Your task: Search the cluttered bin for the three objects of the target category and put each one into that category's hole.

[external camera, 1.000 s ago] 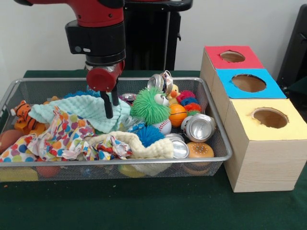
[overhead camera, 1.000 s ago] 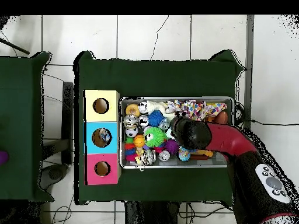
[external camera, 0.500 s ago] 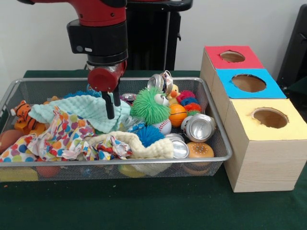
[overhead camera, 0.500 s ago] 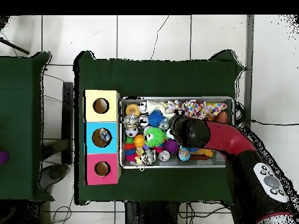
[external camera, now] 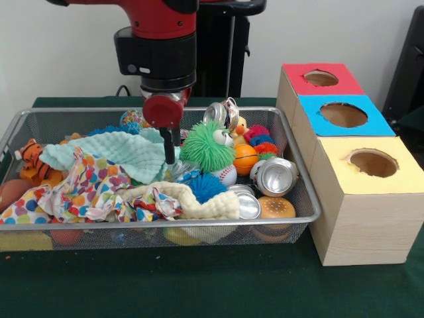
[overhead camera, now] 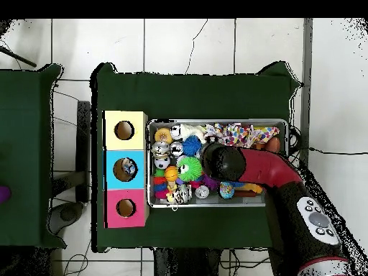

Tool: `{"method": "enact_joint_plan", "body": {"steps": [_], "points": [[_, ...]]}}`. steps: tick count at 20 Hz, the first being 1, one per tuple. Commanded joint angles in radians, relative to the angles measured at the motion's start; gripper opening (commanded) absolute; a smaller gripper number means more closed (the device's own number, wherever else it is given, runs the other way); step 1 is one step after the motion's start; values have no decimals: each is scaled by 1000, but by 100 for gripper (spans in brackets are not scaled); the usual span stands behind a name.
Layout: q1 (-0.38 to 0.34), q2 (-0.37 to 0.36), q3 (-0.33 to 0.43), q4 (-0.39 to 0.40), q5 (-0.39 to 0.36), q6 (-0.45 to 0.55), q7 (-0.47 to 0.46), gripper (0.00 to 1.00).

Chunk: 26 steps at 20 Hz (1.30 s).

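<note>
Cluttered silver wire-mesh bin (external camera: 291, 211) sits on the green table cloth (external camera: 199, 285), packed with toys, cloths and cans. The target category isn't stated, so its objects can't be singled out for certain. The gripper (external camera: 170, 156) hangs down in the bin's middle, at the right edge of the mint-green waffle cloth (external camera: 119, 151) and just beside the green spiky fuzzy toy (external camera: 207, 147). It's open, though the arm hides it from overhead. Step in hand looks like search/probing. To do it well, come down on a single item and avoid snagging the mint cloth or the polka-dot fabric (external camera: 86, 185), which likely cover more pieces. Three crushed silver cans show, one at the back (external camera: 222, 114) and two near the right front (external camera: 275, 175) (external camera: 246, 204), alongside an orange mini basketball (external camera: 245, 158) and a blue spiky ball (external camera: 207, 187). Mesh walls hem in every side, so anything gripped has to be lifted clear over the right rim. The red-topped box (external camera: 291, 83), blue-topped box (external camera: 311, 122) and yellow-topped box (external camera: 338, 175) stand just beside that rim with their holes facing up. There's open room above them and nothing blocks the way.
</note>
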Motion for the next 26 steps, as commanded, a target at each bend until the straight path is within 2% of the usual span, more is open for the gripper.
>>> {"method": "enact_joint_plan", "body": {"steps": [1, 16, 26], "points": [[26, 19, -35, -36, 53, -8, 332, 100], [-59, 49, 45, 18, 110, -51, 248, 100], [-31, 66, 18, 3, 90, -81, 268, 100]]}}
